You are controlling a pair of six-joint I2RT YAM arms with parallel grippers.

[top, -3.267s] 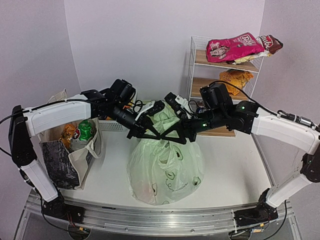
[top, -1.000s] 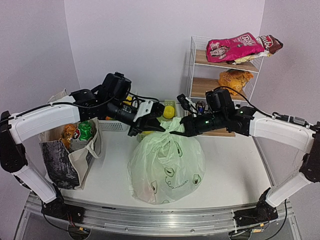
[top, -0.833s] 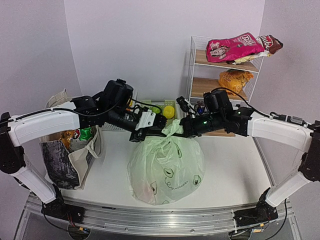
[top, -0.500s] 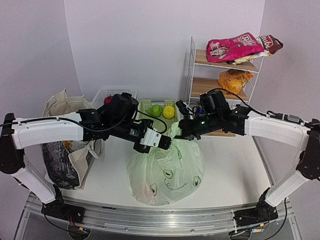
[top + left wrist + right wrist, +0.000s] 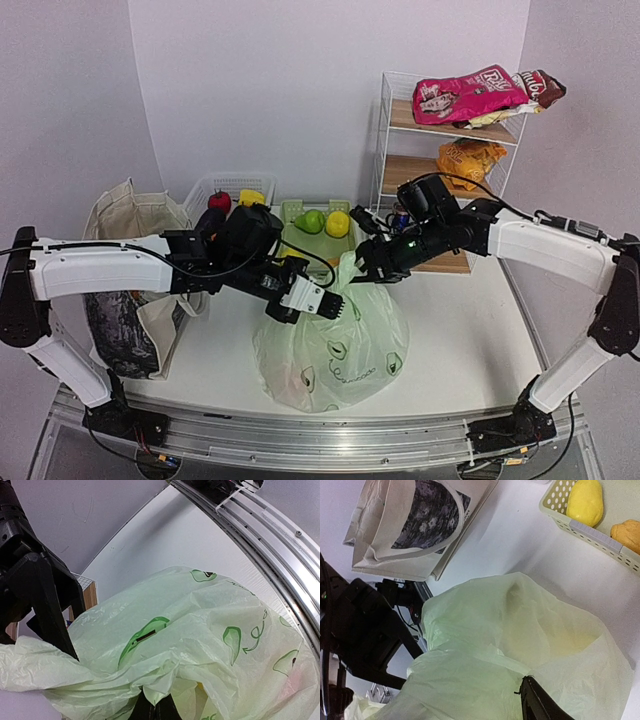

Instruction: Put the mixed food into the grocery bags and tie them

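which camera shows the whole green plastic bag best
The top external view: the plastic bag shows whole, standing on the table. The left wrist view shows only its crumpled upper side with printed avocados; the right wrist view shows only its bunched top.

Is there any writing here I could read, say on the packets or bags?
On the pink packet: white lettering, too blurred to read.
On the orange packet: print too small to read.
On the green bag: a dark squiggle by the avocados, not legible.
On the tote: a patterned panel, no words visible.
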